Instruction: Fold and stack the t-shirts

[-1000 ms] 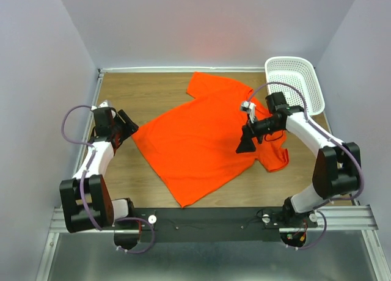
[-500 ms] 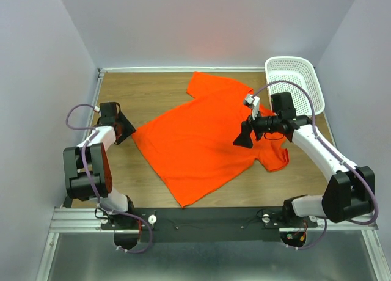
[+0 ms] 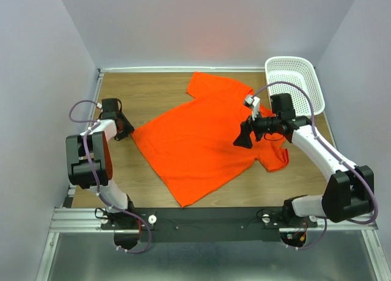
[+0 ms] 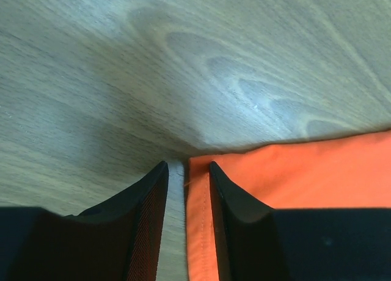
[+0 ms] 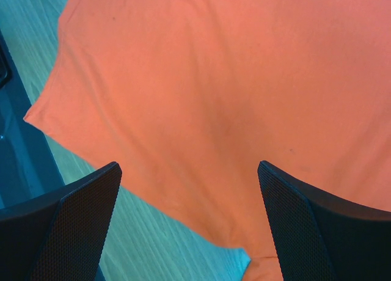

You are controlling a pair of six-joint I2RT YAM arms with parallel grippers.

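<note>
Now the left gripper (image 4: 186, 166) has settled low at a corner of the spread orange t-shirt (image 3: 201, 140) near the left edge of the table (image 3: 153, 91), jaws narrowly apart on nothing, while the right gripper (image 3: 243, 139) hovers wide open over its right half, so a first fold seems near

The t-shirt (image 3: 204, 137) lay spread on the table (image 3: 153, 91). The basket (image 3: 299, 79) stood behind its right side. The left gripper (image 3: 127, 131) sat at its left corner and the right gripper (image 3: 243, 139) above its right half.
</note>
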